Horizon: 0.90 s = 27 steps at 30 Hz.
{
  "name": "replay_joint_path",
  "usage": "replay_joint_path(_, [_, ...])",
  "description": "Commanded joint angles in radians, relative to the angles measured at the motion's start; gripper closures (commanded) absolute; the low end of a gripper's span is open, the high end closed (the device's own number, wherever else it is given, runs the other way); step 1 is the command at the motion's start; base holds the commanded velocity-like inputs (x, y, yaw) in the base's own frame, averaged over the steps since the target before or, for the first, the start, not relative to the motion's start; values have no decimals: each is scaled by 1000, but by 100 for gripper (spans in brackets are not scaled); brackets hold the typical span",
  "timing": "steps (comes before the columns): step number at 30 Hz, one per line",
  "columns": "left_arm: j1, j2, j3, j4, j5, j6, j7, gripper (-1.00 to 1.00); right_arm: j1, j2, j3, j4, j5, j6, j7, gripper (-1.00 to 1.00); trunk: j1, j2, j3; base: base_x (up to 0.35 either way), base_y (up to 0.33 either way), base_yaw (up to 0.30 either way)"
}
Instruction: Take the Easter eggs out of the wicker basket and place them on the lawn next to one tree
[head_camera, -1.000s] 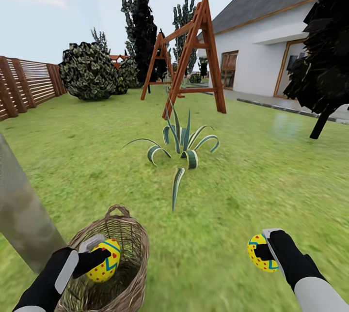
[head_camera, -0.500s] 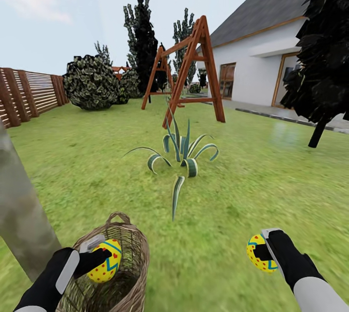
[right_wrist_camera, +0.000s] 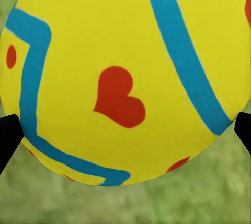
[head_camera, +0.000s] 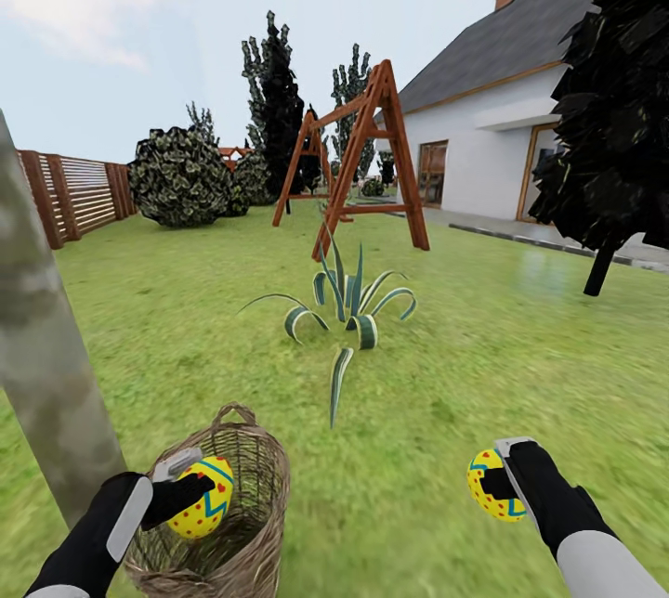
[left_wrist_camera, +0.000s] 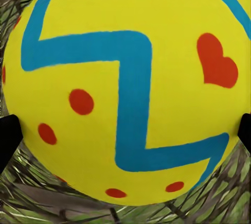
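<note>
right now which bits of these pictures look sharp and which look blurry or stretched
Head view: the agave plant and swing frame are crisp, while the lawn is a smeared texture and the tree trunk looks soft and stretched at the edge. Left wrist view: the egg is sharp, the wicker basket behind it streaky. Right wrist view: the other egg is sharp against blurred grass.

So the count is two eggs, one [head_camera: 203, 510] over by the basket [head_camera: 251, 477] and the other egg [head_camera: 488, 487] out on the right. One basket, one striped agave [head_camera: 353, 296], one swing frame [head_camera: 358, 162], one house [head_camera: 492, 134]. One pale trunk [head_camera: 37, 347] up close on the left too.
</note>
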Motion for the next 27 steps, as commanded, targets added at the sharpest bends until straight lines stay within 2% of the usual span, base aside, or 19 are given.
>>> replay_joint_path(1, [0, 1, 1, -7, 7, 3, 2, 100, 0, 0, -3, -1, 9, 1, 10, 100, 0, -1, -1, 0, 0, 0])
replay_joint_path(6, [0, 0, 1, -14, 8, -3, 1, 100, 0, -3, -7, 10, -2, -6, 19, 100, 0, -1, -1, 0, 0, 0])
replay_joint_path(12, [0, -4, 1, -13, 8, -4, 1, 100, 0, -2, -6, 18, 3, -6, 19, 100, 0, -1, -1, 0, 0, 0])
replay_joint_path(13, [0, -16, 1, -11, 7, -4, 2, 100, 0, -4, -6, 19, 4, -5, 17, 100, -1, 0, 3, -80, 0, 0])
replay_joint_path(15, [0, -23, 1, -10, 4, -4, 3, 100, 0, -5, -7, 19, 4, -5, 17, 100, -2, 0, 10, -281, 0, 0])
replay_joint_path(18, [0, -22, 1, -10, 6, -4, 3, 100, 0, -3, -7, 19, 4, -5, 17, 100, -3, 1, 22, -262, 0, 0])
replay_joint_path(27, [0, -22, 3, -12, 7, -4, 3, 100, 0, -1, -5, 21, 5, -6, 17, 100, -7, 3, 57, -12, 0, 0])
